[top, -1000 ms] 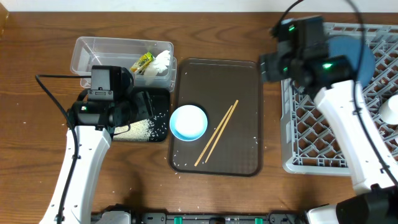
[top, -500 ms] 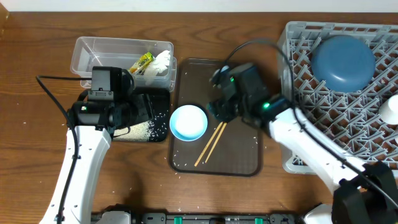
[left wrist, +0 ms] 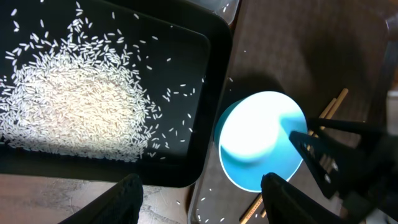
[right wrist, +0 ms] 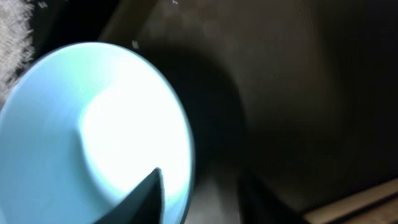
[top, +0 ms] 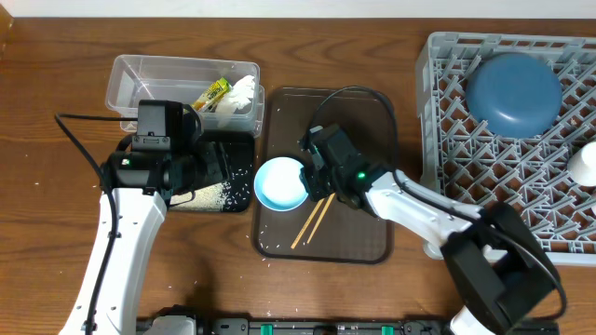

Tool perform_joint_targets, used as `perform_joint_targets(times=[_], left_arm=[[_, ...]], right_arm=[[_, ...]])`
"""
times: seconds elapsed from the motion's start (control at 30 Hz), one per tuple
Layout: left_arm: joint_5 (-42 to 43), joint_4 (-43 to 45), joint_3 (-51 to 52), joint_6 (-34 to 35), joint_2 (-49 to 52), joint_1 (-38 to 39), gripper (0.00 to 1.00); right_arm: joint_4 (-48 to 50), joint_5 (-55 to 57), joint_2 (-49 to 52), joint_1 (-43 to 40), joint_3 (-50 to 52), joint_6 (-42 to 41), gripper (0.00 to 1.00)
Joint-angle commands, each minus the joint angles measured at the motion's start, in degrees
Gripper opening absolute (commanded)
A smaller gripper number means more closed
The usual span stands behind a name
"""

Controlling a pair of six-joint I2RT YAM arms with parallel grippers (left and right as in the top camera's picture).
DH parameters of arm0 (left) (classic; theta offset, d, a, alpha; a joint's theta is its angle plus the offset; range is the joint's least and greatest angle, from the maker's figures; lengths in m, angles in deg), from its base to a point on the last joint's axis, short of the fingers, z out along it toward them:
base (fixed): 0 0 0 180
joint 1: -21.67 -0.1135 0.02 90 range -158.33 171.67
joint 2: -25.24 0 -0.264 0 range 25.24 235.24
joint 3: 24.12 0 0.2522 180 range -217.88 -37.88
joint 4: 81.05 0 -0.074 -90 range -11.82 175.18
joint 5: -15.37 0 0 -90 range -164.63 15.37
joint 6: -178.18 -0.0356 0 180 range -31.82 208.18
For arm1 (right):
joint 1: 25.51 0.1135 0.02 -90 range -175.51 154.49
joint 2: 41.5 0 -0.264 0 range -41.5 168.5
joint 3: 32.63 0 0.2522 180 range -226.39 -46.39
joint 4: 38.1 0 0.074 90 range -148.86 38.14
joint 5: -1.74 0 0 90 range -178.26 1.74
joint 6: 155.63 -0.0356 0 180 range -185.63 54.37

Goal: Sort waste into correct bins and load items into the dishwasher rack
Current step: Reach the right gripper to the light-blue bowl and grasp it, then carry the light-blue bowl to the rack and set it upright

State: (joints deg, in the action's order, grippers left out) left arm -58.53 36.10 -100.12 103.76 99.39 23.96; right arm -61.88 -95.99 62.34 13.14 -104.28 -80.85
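A light-blue bowl [top: 282, 182] [left wrist: 261, 140] [right wrist: 93, 124] sits at the left of the brown serving tray [top: 363, 121]. My right gripper [top: 312, 177] [right wrist: 199, 193] is down at its right rim, open, with one finger inside the bowl and the other outside. A narrow gap still shows beside the rim. Two wooden chopsticks [top: 321, 200] [left wrist: 336, 102] lie just right of the bowl. My left gripper [top: 219, 163] [left wrist: 205, 202] hangs open and empty over the near right corner of the black tray [left wrist: 214, 93], which holds the rice [top: 219, 193] [left wrist: 68, 106].
The clear tub [top: 130, 79] at the back left holds the green-and-yellow wrapper [top: 212, 93] and the white napkin [top: 240, 96]. The grey dishwasher rack [top: 447, 186] on the right holds the dark-blue bowl [top: 514, 93] and a white cup [top: 585, 166]. Stray rice grains dot the serving tray.
My right arm swung from over the rack leftwards across the serving tray and came down at the bowl's rim, its jaws narrowing. The left arm has not moved.
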Motion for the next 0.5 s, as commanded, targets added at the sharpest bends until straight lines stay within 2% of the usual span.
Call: perform_joint_targets(times=[0.0, 0.2, 0.47], left_arm=[[-0.6, -0.2, 0.5, -0.5, 0.3, -0.1, 0.64], [-0.6, -0.2, 0.5, -0.5, 0.3, -0.1, 0.64], [-0.6, -0.2, 0.5, -0.5, 0.3, -0.1, 0.64]], right_arm=[[1.7, 0.9, 0.8, 0.6, 0.2, -1.5, 0.25], [1.6, 0.9, 0.8, 0.6, 0.2, -1.5, 0.01], [1.4, 7.1, -1.3, -1.0, -0.6, 0.3, 0.01]])
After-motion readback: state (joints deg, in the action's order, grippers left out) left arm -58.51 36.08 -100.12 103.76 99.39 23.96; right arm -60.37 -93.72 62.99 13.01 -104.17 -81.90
